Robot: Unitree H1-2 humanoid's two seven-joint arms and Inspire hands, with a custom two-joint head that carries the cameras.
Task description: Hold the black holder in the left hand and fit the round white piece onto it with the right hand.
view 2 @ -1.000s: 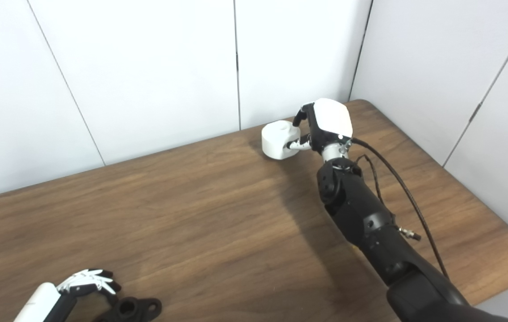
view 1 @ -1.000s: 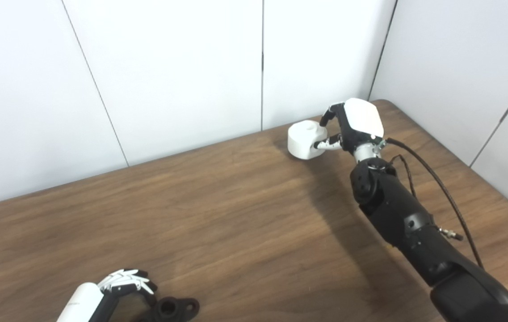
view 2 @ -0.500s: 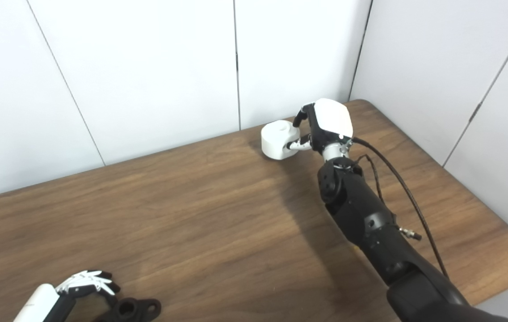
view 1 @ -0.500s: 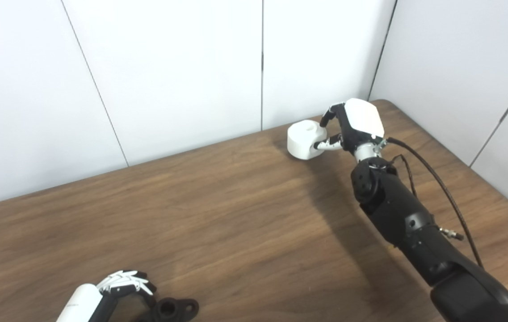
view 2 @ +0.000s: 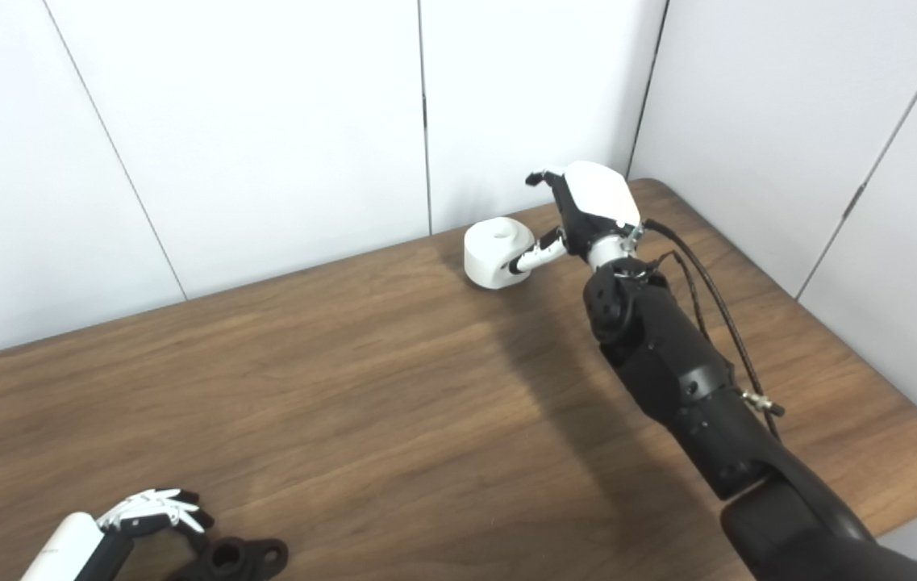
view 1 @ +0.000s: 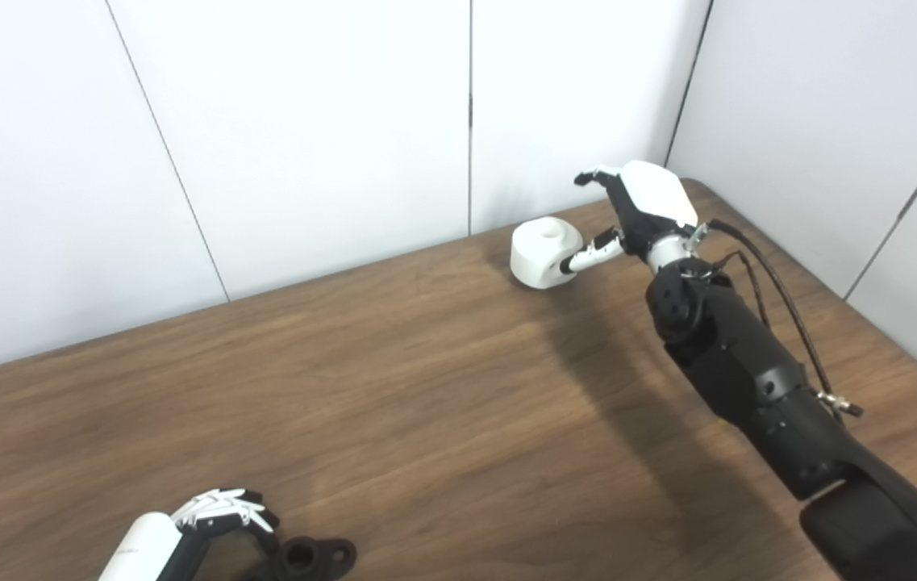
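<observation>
The round white piece (view 1: 543, 252) stands on the wooden table (view 1: 426, 387) at the far side near the wall. My right hand (view 1: 642, 206) is just right of it with its fingers apart. The upper fingers (view 1: 592, 175) are raised clear above the piece, and the thumb (view 1: 585, 258) touches its right side. The black holder (view 1: 311, 557) lies at the near left edge, partly cut off by the picture. My left hand (view 1: 220, 515) sits at the holder's left end with fingers curled. Whether it grips the holder is hidden.
White wall panels (view 1: 305, 121) stand right behind the table, close to the white piece. The table's right corner (view 1: 700, 190) is rounded, just behind my right hand. A black cable (view 1: 781, 298) runs along my right forearm.
My right hand's upper fingers have lifted off the top of the white piece and spread; only the thumb stays at its side. The left hand and holder have not moved.
</observation>
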